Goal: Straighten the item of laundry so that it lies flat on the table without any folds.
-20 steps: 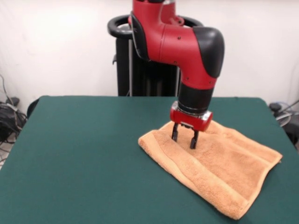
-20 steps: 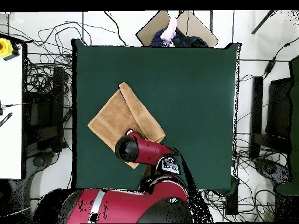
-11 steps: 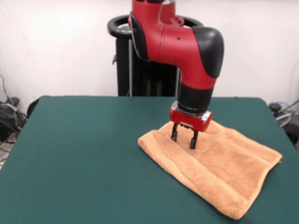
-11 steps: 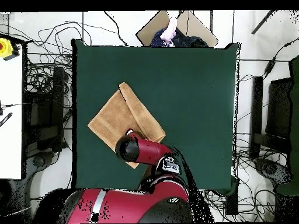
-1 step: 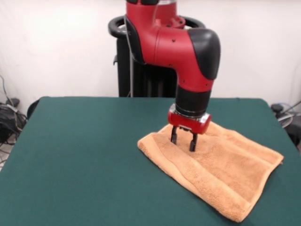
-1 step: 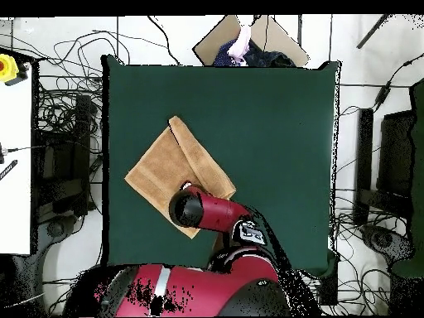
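**Towel folded over on counter, gripper down on it**

Orange-tan towel (image 5: 221, 172) lies on the dark green counter (image 5: 84, 155), in the front view right of centre and running toward the near right corner. Not flat: it's doubled over, w/ a thick folded edge along its near-left side and layered edges at the right end. A woven band stripe runs parallel to that folded edge. In the overhead view the towel (image 6: 157, 170) sits as a diamond on the left half of the counter (image 6: 273, 149), w/ a narrower flap folded along its upper-right side.

Around the counter: tangled cables on the floor, a black pedestal behind the arm, a brown cardboard piece (image 6: 217, 39) past the far edge in the overhead view. Nothing else rests on the counter top.

Red and black arm (image 5: 178, 42) comes down from above, wrist pointing straight down, and hides part of the towel's lower-right side in the overhead view. Gripper (image 5: 182, 139) is over the towel's left end, fingers parted w/ a clear gap, tips at the cloth surface; prob. touching, but hard to be sure from this angle. No cloth pinched between them.
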`<state>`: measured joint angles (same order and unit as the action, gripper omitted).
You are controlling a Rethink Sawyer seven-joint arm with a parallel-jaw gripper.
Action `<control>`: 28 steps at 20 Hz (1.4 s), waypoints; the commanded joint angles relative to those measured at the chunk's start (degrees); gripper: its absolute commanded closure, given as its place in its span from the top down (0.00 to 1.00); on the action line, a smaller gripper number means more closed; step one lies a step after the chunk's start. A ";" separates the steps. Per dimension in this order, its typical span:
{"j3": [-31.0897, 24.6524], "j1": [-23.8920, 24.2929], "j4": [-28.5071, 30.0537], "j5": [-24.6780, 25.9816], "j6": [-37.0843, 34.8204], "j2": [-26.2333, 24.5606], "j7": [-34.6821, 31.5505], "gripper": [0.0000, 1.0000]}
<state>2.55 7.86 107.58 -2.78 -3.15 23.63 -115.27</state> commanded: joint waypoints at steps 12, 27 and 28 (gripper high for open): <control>-3.79 9.05 -22.56 2.34 -1.37 -10.95 -2.98 1.00; -3.72 8.61 -21.62 5.99 -4.24 -7.54 -6.66 1.00; -3.65 8.46 -21.16 5.93 -4.40 -7.12 -6.92 1.00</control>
<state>-3.01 14.72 97.79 0.49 -26.03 21.74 -115.27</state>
